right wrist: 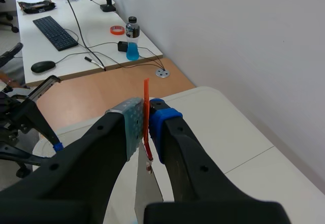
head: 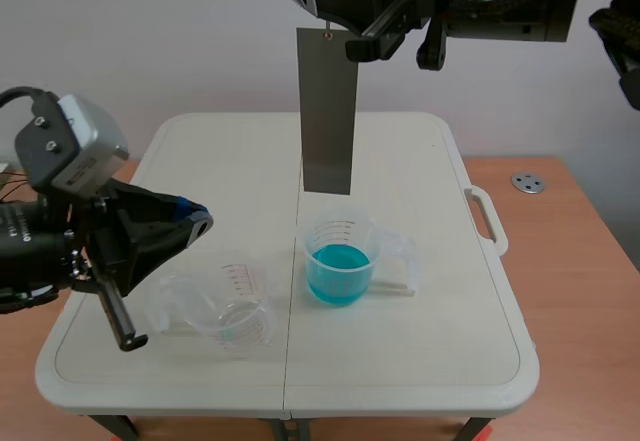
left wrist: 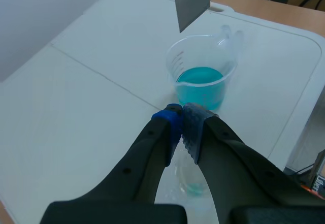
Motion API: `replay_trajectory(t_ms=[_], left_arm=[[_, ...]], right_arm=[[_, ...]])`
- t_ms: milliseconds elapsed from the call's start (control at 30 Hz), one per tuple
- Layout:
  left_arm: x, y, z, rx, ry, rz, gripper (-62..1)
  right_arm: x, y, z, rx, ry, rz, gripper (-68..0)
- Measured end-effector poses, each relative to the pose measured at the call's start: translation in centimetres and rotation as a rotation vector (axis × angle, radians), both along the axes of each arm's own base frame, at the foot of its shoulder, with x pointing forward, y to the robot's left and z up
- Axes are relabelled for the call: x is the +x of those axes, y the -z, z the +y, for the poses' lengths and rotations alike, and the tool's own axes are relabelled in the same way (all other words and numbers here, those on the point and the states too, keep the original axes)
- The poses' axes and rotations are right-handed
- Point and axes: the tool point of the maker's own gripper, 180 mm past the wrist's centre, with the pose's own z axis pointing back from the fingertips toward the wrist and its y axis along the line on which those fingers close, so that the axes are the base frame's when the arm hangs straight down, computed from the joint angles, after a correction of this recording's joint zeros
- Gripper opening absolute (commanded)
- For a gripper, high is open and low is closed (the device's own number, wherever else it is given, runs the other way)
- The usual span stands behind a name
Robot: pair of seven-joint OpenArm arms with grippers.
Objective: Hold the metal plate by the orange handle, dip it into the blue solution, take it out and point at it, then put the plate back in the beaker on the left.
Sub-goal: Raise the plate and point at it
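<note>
My left arm sits low at the near left; the left gripper (left wrist: 182,120) is closed up, its blue and grey dotted pads pressed together on nothing, the tip slanting toward the table's middle; directly beneath it stands the empty beaker (head: 225,306), clear plastic with printed graduations and a handle; just beyond the tip, on the white table (head: 420,161), stands the second beaker (head: 340,261), also clear and graduated, roughly half filled with the blue solution (left wrist: 199,79); above that beaker hangs the metal plate (head: 329,111), a flat, dull grey rectangle, upright, its lower edge clear of the rim and not touching the liquid; my right arm is raised across the far top; the right gripper (right wrist: 147,117) is clamped on the thin orange handle (right wrist: 146,97), which is squeezed edge-on between the pads, with the plate dangling below.
</note>
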Motion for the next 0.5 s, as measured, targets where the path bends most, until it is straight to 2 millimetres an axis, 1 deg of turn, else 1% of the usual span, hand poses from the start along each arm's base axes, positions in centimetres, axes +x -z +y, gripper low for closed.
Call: replay_trajectory(t_ms=[100,200,333,500], left_arm=[[1.2,-0.4,-1.0,-0.012,-0.012,-0.021,-59.3],[1.9,0.0,-1.7,-0.012,-0.021,-0.016,-59.3],[2.2,1.0,-2.3,0.021,-0.013,-0.021,-59.3],[2.9,1.9,-2.7,0.042,-0.019,-0.024,-59.3]], right_arm=[[0.0,0.1,0.0,-0.003,0.0,0.001,-66.2],[0.0,0.1,0.0,-0.003,0.0,0.001,-66.2],[0.0,0.1,0.0,-0.003,0.0,0.001,-66.2],[0.0,0.1,0.0,-0.004,0.001,0.002,-66.2]])
